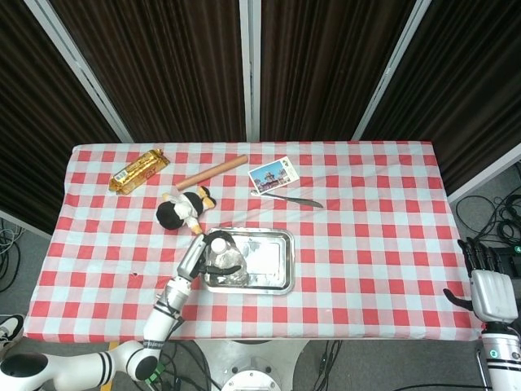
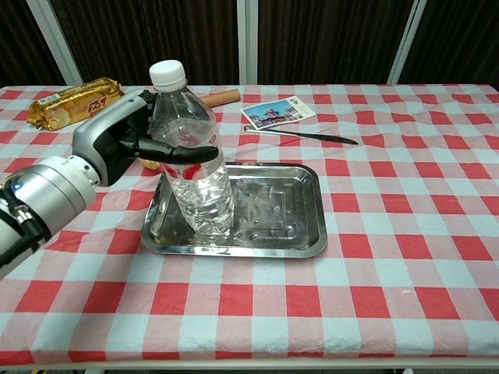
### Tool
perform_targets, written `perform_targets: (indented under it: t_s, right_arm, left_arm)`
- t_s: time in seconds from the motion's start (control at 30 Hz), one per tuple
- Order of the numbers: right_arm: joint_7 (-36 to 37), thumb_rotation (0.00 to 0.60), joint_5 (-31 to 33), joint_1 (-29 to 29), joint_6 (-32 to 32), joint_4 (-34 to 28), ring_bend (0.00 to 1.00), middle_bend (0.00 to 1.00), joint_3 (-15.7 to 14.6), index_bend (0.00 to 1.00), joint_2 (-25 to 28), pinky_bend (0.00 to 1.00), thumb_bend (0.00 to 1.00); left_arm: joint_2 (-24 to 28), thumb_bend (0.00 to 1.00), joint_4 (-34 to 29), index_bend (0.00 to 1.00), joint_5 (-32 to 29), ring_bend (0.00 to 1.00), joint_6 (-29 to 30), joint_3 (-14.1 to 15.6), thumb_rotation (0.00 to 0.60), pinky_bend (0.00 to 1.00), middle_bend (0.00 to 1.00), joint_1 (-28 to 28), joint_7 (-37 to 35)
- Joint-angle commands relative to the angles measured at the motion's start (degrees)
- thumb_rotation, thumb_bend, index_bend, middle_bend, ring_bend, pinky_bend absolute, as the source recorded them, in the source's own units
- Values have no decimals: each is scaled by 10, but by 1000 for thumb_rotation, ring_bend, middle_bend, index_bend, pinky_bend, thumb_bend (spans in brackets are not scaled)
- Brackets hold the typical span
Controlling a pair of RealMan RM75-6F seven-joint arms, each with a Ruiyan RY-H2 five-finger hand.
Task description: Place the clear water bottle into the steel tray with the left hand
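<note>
The clear water bottle (image 2: 195, 167) with a white cap stands upright in the left part of the steel tray (image 2: 273, 238), its base at the tray floor. My left hand (image 2: 129, 144) grips the bottle around its middle, fingers wrapped across the front. From the head view the bottle (image 1: 223, 254) and my left hand (image 1: 193, 257) sit at the left end of the steel tray (image 1: 269, 269). Far off at the table's right front corner, my right hand (image 1: 487, 281) hangs with fingers apart and nothing in it.
A black plush toy (image 1: 183, 209) lies behind the tray on the left. A snack packet (image 1: 137, 171), a wooden rolling pin (image 1: 212, 172), a postcard (image 1: 272, 176) and a knife (image 1: 291, 199) lie farther back on the checked cloth.
</note>
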Motion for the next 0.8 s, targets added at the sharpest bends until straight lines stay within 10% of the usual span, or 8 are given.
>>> perform_targets:
  t_s: [0.03,0.3,0.8]
  right_arm:
    - [1,600,1,1,-2,0,0,19,0,35,1,0,92]
    - [9,600,1,0,-4,-3,0,19,0,35,4,0,91]
    - [10,600,6,2,-8,-12,0,19,3,36,8,0,92]
  left_arm:
    - [-4,158,6,586,6,431,1,-1,600,467,643,-1,-7]
    - [9,11,1,320,30,267,-11,11,600,305,438,-9,-34]
    - [50,0,-62,290,34,238,6,-16,600,281,393,-12,-26]
